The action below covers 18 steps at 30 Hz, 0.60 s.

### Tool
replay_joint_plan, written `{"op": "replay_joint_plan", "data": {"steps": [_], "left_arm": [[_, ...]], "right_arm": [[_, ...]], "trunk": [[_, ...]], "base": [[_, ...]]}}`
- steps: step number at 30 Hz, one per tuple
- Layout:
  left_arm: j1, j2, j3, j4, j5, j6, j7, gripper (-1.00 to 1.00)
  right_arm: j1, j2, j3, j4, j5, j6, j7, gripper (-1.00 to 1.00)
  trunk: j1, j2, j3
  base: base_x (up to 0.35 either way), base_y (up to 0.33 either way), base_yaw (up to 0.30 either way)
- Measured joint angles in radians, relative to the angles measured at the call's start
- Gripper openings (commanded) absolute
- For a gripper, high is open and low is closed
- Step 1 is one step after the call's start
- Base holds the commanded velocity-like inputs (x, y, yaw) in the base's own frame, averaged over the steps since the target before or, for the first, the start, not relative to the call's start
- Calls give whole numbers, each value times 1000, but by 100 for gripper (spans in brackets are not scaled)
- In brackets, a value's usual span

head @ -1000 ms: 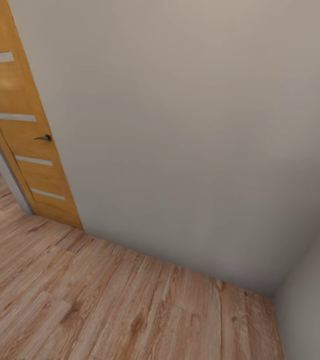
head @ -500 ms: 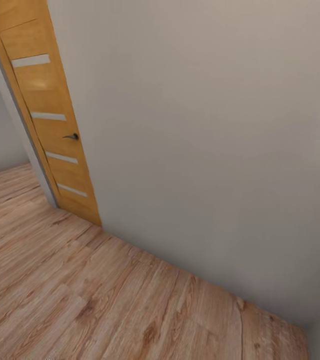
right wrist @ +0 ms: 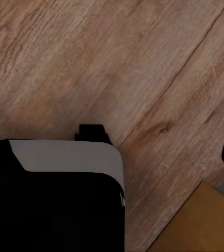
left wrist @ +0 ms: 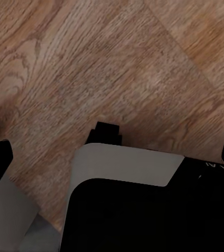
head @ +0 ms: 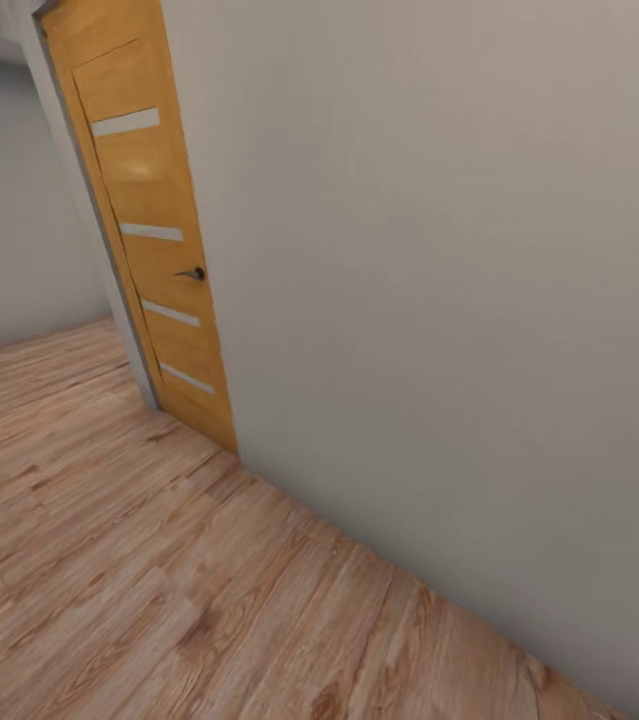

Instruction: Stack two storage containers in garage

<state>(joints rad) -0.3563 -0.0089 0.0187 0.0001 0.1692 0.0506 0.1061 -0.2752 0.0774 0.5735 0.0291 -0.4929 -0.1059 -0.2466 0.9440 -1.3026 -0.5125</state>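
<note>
While robot is in transit over wood plank floor (head: pixel 109 560) beside grey wall (head: pixel 439 280), orange door (head: pixel 154 240) far left, gripper states can't be told, arms apparently tucked down for driving

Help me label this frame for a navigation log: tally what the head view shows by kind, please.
Doors: 1, the orange wooden door
Door handles: 1, the dark handle
Pale stripes on the door: 4
Walls: 2, the near grey wall and the far wall
Floors: 1, the wood plank floor
Total: 9
</note>
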Motion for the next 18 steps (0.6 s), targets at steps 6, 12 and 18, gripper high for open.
{"op": "replay_joint_plan", "data": {"steps": [6,12,18], "left_arm": [[0,0,0,0,0,0,0,100],[0,0,1,0,0,0,0,100],[0,0,0,0,0,0,0,100]], "right_arm": [[0,0,0,0,0,0,0,100],[0,0,0,0,0,0,0,100],[0,1,1,0,0,0,0,100]], "trunk": [[0,0,0],[0,0,0],[0,0,0]], "base": [[321,0,269],[321,0,269],[321,0,269]]}}
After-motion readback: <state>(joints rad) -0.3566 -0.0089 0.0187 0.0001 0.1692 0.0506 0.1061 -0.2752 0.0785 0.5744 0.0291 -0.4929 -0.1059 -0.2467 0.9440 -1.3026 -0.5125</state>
